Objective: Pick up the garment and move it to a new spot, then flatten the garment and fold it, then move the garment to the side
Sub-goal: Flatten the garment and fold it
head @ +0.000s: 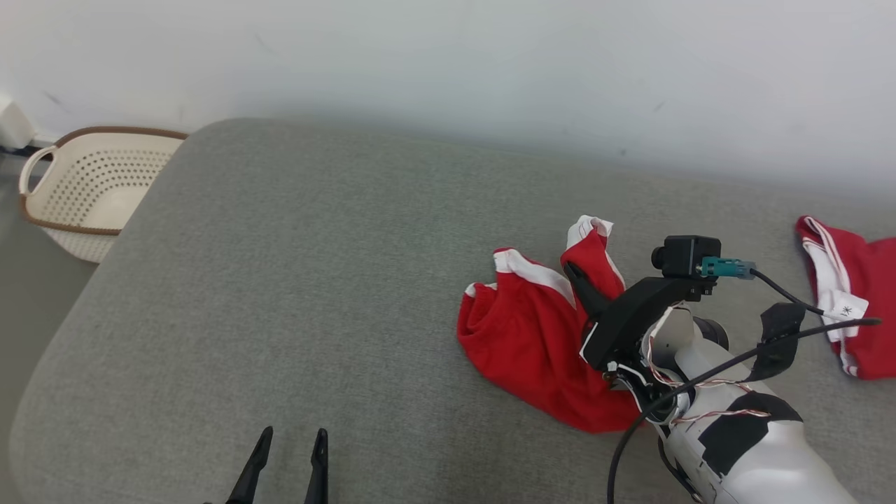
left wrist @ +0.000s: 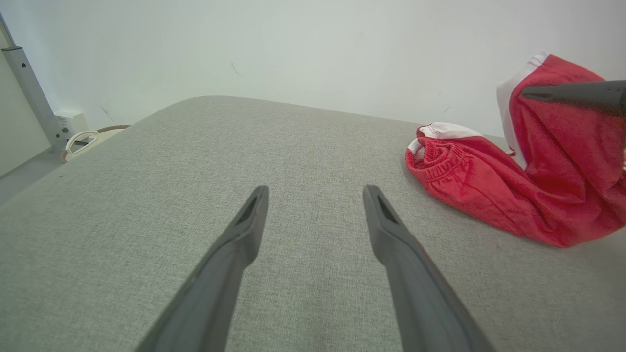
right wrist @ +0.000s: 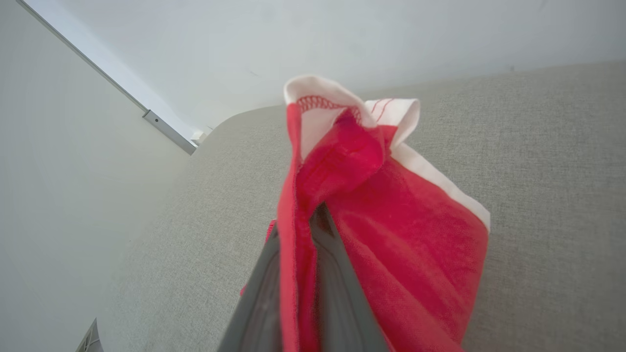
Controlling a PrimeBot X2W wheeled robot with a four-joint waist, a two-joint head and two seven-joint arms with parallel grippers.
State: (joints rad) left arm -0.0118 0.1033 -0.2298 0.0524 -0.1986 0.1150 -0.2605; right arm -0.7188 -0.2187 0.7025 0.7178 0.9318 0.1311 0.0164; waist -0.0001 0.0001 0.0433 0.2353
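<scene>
A red garment with white trim [head: 521, 329] lies crumpled on the grey cushioned surface [head: 315, 280], right of centre. One part of it is lifted into a peak, and my right gripper [head: 575, 271] is shut on that fold. In the right wrist view the red cloth [right wrist: 391, 215] is pinched between the two dark fingers and drapes over them. The left wrist view shows the garment [left wrist: 494, 181] off to the right, with the right gripper's finger [left wrist: 577, 93] against its raised part. My left gripper [head: 288, 448] stands open low at the front, well left of the garment, its fingers [left wrist: 244, 230] spread over bare cushion.
A second red and white garment [head: 850, 294] lies at the right edge of the cushion. A cream perforated basket [head: 91, 189] with a brown rim stands on the floor past the cushion's left corner. A pale wall runs behind the cushion.
</scene>
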